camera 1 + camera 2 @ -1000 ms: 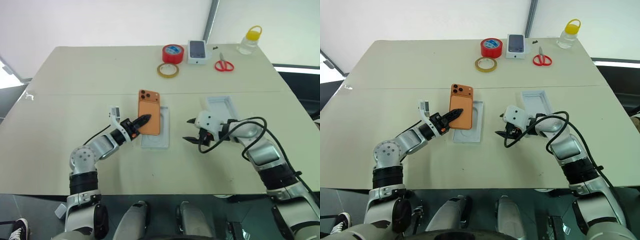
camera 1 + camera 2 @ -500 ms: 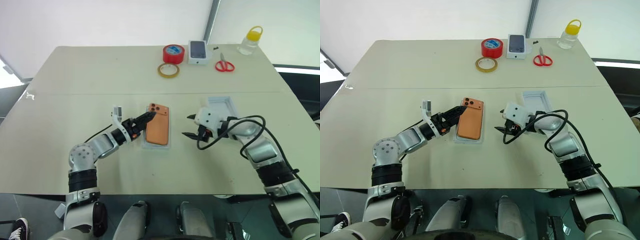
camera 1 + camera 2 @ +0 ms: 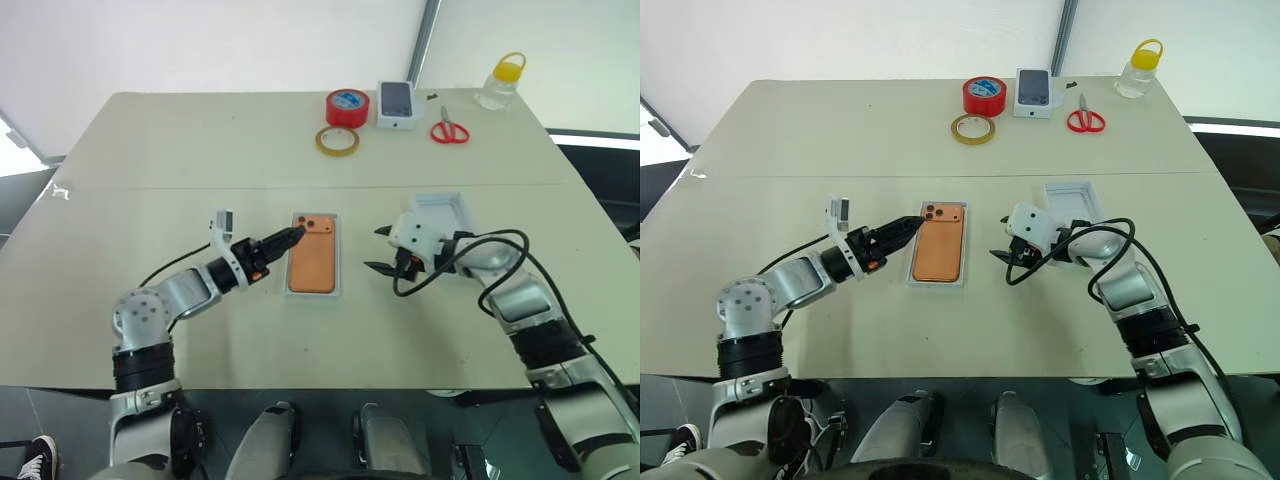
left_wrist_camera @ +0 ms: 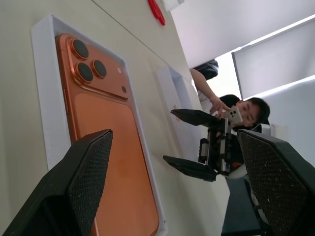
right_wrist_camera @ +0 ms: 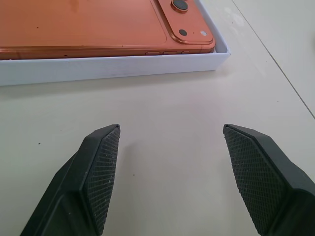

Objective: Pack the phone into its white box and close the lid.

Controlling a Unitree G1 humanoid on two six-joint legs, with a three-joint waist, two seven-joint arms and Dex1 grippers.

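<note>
The orange phone (image 3: pixel 313 263) lies flat, lenses up, inside the white box (image 3: pixel 312 294) at mid-table. My left gripper (image 3: pixel 284 241) is open at the box's left far corner, its fingers (image 4: pixel 83 182) spread wide with nothing between them. My right gripper (image 3: pixel 380 251) is open too, just right of the box and pointing at its side wall (image 5: pixel 113 69); its jaws are empty. The lid (image 3: pixel 444 208), a white tray, rests open side up behind the right gripper.
Along the far edge stand a red tape roll (image 3: pixel 346 107), a yellowish tape ring (image 3: pixel 336 141), a small box picturing a phone (image 3: pixel 396 103), red scissors (image 3: pixel 449 131) and a yellow-capped bottle (image 3: pixel 499 80). A person (image 4: pixel 246 110) is to the right of the table.
The phone, held tilted over the box by my shut left gripper, now lies flat in it. The left gripper has opened and shifted slightly to the left. The right gripper stays put.
</note>
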